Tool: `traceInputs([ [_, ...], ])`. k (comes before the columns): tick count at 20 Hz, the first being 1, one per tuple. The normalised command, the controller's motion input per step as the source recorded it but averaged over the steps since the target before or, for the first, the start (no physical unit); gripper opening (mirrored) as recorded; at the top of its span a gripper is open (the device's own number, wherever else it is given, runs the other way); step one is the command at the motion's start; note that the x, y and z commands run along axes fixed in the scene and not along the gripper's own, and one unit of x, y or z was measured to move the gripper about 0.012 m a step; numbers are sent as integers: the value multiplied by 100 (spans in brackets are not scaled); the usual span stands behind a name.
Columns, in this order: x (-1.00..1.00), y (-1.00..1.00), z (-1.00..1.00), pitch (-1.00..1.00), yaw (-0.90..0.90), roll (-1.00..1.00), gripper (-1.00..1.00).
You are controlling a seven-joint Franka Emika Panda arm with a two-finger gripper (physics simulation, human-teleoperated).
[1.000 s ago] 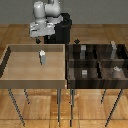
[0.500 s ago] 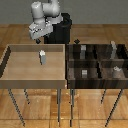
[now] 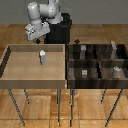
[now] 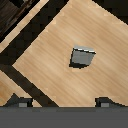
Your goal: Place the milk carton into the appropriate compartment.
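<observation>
While the claw (image 3: 38, 41) hangs spread and empty, the milk carton (image 3: 42, 57) stands upright just below it in the tray (image 3: 15, 65).

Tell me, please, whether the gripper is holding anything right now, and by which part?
Nothing is held. The gripper hangs open above the light tray, and the milk carton stands alone on the tray floor below it.

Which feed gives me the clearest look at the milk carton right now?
The wrist view: the milk carton fills more of the picture, seen from above, alone on the light tray floor. In the exterior view the carton is small but shows upright in the light tray, apart from the gripper.
</observation>
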Motion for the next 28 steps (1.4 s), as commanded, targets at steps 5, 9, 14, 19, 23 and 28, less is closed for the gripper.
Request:
traceInputs([
  [5,20,20,0,0,0,0,100],
  [9,0,-25,0,0,0,0,100],
  [14,40,0,0,0,0,0,100],
  [19,20,0,0,0,0,0,100],
  [23,0,25,0,0,0,0,100],
  [28,20,0,0,0,0,0,100],
])
